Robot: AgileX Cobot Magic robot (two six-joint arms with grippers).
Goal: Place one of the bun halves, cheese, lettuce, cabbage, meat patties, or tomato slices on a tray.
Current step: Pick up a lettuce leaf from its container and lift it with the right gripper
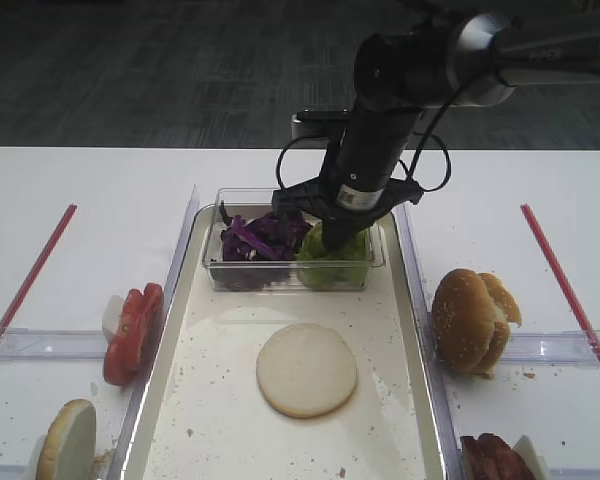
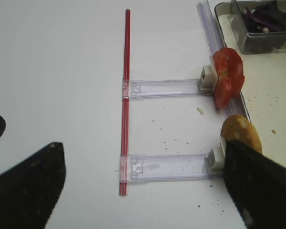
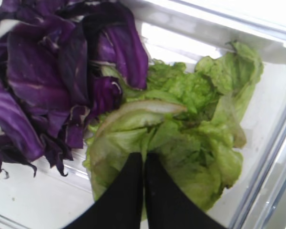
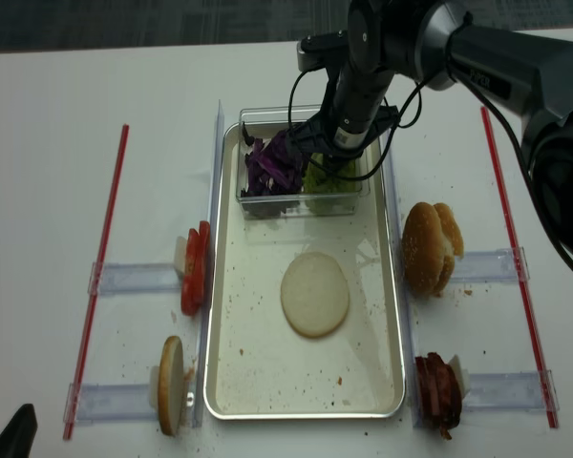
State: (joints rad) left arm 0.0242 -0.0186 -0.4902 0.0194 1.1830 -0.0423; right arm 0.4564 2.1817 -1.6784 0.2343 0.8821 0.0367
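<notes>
My right gripper (image 3: 144, 158) reaches down into the clear tub and is shut on a light green lettuce (image 3: 190, 119) leaf, with its fingertips pressed into the leaf. Purple cabbage (image 3: 47, 71) lies just left of it. In the overhead view the right gripper (image 1: 335, 238) stands over the lettuce (image 1: 332, 262) at the far end of the off-white tray (image 1: 220, 400). One bun half (image 1: 306, 369) lies cut face up on the tray. My left gripper (image 2: 142, 148) hangs open above the bare table, holding nothing. No cheese shows in any view.
The clear tub (image 1: 290, 287) sits on the tray's far end. Left of the tray stand tomato slices (image 1: 133, 332) and a bun half (image 1: 68, 440) on clear holders. On the right are bun halves (image 1: 472, 318) and meat patties (image 1: 492, 458). Red strips (image 1: 30, 275) border both sides.
</notes>
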